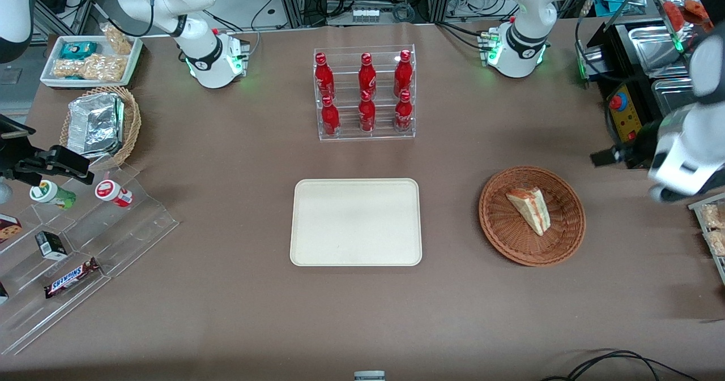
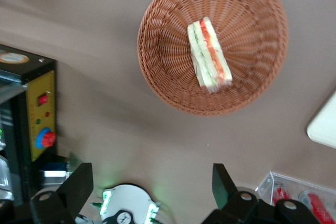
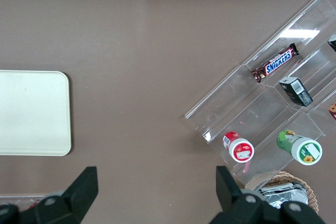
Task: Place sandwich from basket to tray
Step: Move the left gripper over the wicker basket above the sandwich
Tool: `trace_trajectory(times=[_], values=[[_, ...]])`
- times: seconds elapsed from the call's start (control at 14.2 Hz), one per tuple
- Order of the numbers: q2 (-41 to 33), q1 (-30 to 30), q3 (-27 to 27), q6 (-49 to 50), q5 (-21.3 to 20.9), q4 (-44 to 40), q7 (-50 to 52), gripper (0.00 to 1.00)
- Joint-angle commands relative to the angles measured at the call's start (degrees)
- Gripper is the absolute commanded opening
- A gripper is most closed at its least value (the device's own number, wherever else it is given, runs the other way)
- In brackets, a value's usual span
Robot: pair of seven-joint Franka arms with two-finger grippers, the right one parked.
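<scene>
From the front, the sandwich [image 1: 529, 209] lies on its side in the basket [image 1: 501, 234], well apart from the bare tray [image 1: 355, 222]. In the left wrist view the gripper [image 2: 152, 182] hangs high above the basket [image 2: 157, 72] with fingers spread and empty; the sandwich [image 2: 209, 54] looks light and soft, so I would pinch gently across its bread faces mid-wedge, lest the layers slide

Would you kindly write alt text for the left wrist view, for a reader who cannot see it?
A triangular sandwich lies in a round reddish-brown wicker basket on a brown table, with the left arm's tool hanging above it, fingers open and empty. A corner of the cream tray shows at the edge, and a yellow control box with a red button stands beside the basket.
</scene>
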State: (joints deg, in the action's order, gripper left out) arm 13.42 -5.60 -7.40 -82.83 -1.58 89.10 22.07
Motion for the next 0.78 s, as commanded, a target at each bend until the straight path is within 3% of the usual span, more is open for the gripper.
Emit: trace_trajectory(times=[0.0, 0.21, 0.71], values=[[0.21, 0.06, -0.33, -9.14, 0.7, 7.46, 4.2, 1.0], [0.37, 0.15, -0.33, -20.41, 0.61, 14.86, 10.88, 1.0], [0.64, 0.41, -0.42, -43.72, 0.7, 30.34, 11.42, 1.0]])
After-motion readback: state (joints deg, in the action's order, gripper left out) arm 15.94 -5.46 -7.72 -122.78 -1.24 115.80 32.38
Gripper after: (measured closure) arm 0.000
